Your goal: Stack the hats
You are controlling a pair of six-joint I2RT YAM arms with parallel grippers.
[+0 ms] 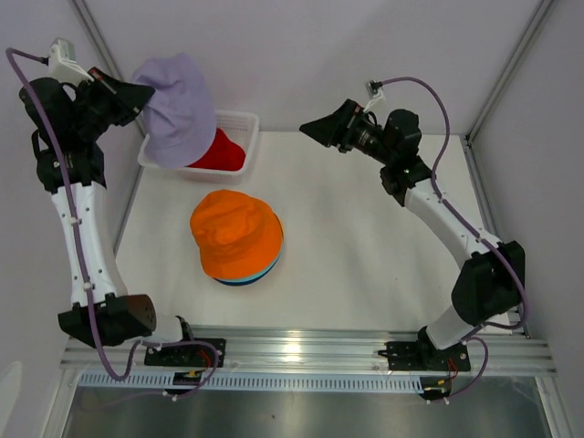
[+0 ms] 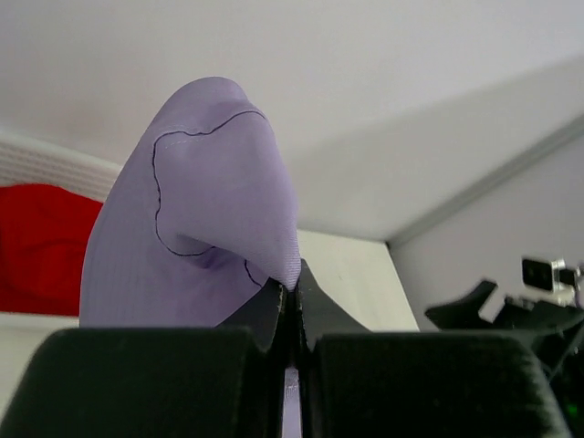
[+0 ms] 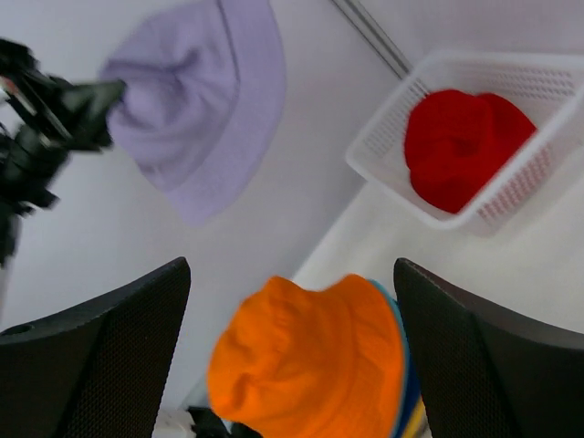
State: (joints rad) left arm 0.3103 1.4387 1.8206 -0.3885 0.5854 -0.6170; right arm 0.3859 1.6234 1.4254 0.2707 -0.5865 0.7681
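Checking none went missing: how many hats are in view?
3 plainly: the lavender hat hanging from the left end effector, the red hat in the basket, the orange hat mid-table. Teal and darker brim edges beneath it mean more hats lie hidden.

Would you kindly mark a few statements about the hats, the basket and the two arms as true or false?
1. The left arm's jaws are shut on the lavender hat. True.
2. The orange hat sits in the basket. False: it tops a pile on the table.
3. The red hat lies in the basket. True.
4. The right arm's jaws grip a hat. False: they stand open and empty.
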